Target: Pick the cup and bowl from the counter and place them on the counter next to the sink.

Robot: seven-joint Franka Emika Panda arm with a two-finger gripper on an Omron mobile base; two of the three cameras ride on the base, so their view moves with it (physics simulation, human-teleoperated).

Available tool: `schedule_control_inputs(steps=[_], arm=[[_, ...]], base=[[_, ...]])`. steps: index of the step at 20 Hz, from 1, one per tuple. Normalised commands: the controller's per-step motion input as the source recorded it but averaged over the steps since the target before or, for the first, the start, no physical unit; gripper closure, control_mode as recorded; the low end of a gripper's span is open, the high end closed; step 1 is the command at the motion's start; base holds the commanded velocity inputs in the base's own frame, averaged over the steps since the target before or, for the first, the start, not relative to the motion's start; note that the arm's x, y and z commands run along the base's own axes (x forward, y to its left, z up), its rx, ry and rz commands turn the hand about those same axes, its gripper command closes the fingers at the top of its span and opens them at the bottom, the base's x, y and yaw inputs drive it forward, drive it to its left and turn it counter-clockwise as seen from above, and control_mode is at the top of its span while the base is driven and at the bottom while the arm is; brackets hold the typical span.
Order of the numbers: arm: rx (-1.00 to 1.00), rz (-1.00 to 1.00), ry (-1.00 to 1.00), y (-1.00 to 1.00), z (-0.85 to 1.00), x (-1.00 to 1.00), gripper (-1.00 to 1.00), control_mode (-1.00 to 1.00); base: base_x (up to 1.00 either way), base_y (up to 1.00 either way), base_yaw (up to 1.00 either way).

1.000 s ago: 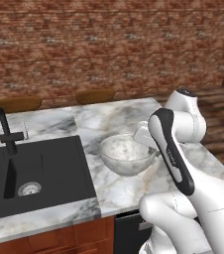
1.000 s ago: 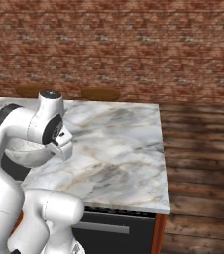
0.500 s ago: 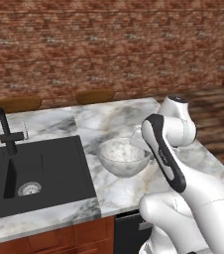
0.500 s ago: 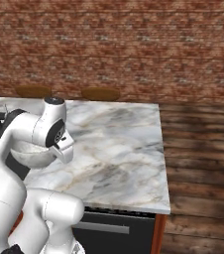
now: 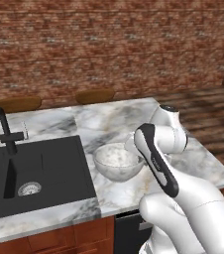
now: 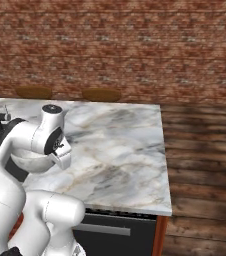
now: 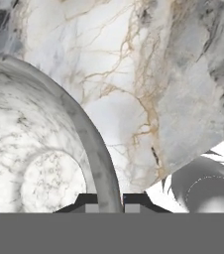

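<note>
A red-brown brick wall (image 5: 109, 44) fills the top half of both base views, its mortar lines running level across the frame. At the right of each view lies a floor (image 6: 205, 150) of dark wooden planks, partly in shadow near the wall. Two brown rounded chair backs (image 5: 94, 95) peek up behind the far edge, left of center in the left base view and at upper left in the right base view. Reddish wooden cabinet fronts (image 5: 49, 240) run along the bottom left of the left base view, beside a dark appliance front (image 6: 110, 230) with a steel handle.
</note>
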Motion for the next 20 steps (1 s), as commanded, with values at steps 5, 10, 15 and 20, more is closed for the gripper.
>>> schedule_control_inputs(steps=[5, 10, 15, 20], arm=[[0.0, -0.01, 0.0, 0.11, -0.23, 0.09, 1.0, -1.0], [0.0, -0.01, 0.0, 0.03, -0.32, 0.13, 1.0, -1.0], [0.0, -0.01, -0.01, 0.02, -0.32, 0.11, 1.0, -1.0], [0.0, 0.0, 0.0, 0.04, -0.29, 0.15, 1.0, -1.0]], base=[[0.0, 0.0, 0.0], [0.0, 0.0, 0.0], [0.0, 0.0, 0.0], [0.0, 0.0, 0.0]])
